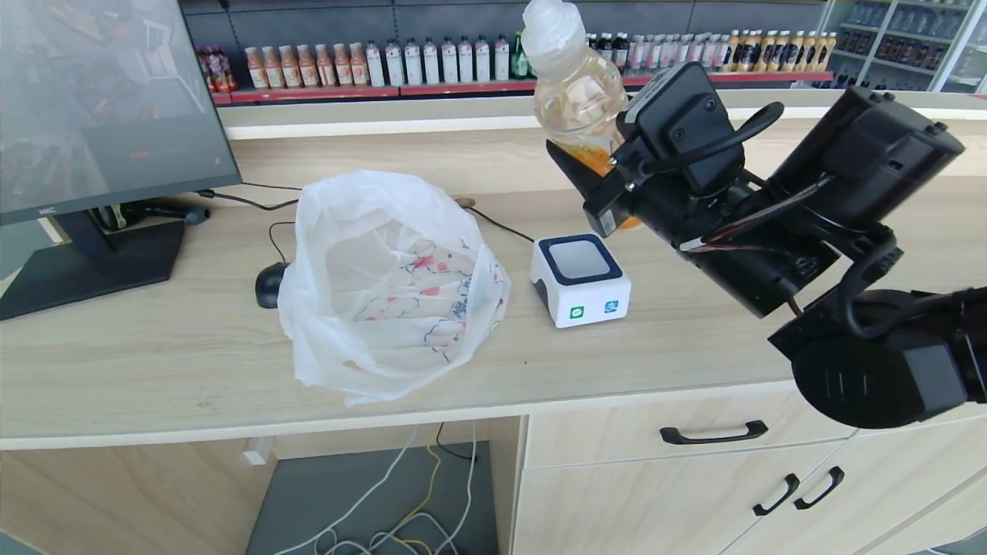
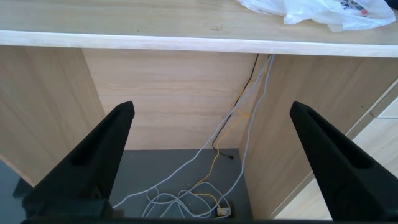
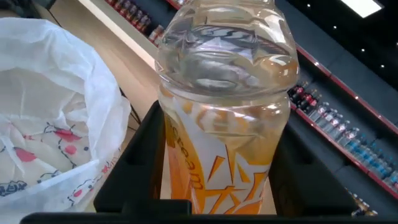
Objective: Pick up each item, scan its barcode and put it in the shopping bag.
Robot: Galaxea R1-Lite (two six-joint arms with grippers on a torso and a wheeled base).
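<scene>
My right gripper (image 1: 590, 166) is shut on a clear drink bottle (image 1: 572, 85) with an orange label, held upright in the air above and behind the white barcode scanner (image 1: 580, 279). The bottle (image 3: 224, 118) sits between the black fingers (image 3: 140, 162) in the right wrist view. The white shopping bag (image 1: 389, 281) stands open on the counter, left of the scanner; its edge (image 3: 56, 118) lies beside the bottle. My left gripper (image 2: 211, 162) hangs open below the counter's front edge, with nothing between its fingers (image 2: 93, 162).
A monitor (image 1: 100, 100) on a black stand sits at the counter's left, a black mouse (image 1: 270, 284) beside the bag. Cables (image 2: 211, 186) hang under the counter (image 1: 694, 324). Drawers (image 1: 713, 433) are below at right. Shelves of bottles (image 1: 432, 62) line the back.
</scene>
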